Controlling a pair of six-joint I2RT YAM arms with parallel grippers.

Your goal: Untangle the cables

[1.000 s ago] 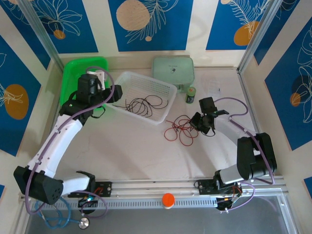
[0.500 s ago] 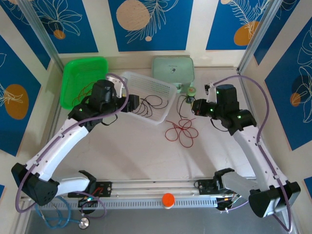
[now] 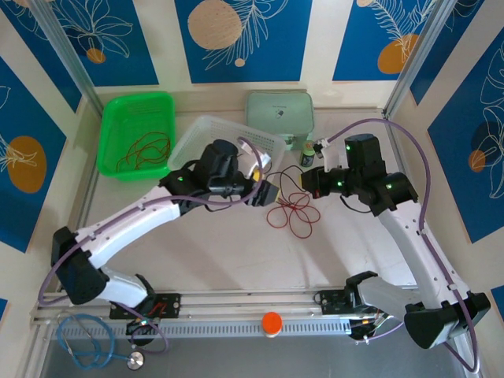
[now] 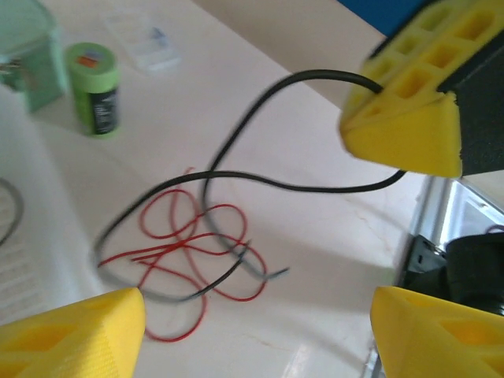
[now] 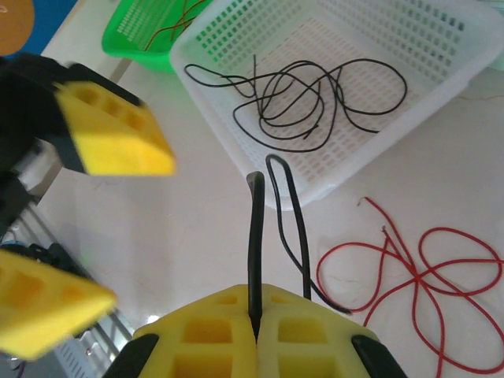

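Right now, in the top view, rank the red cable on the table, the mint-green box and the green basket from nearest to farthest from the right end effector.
1. red cable on the table, just on the near-edge side of the right end effector.
2. mint-green box, at the back, slightly left.
3. green basket, far left at the back.

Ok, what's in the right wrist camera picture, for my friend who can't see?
The right gripper is shut on a thin black cable over a pale table. Behind it, a white plastic basket holds another looped black cable, and a thin red cable lies looped on the table at the right.
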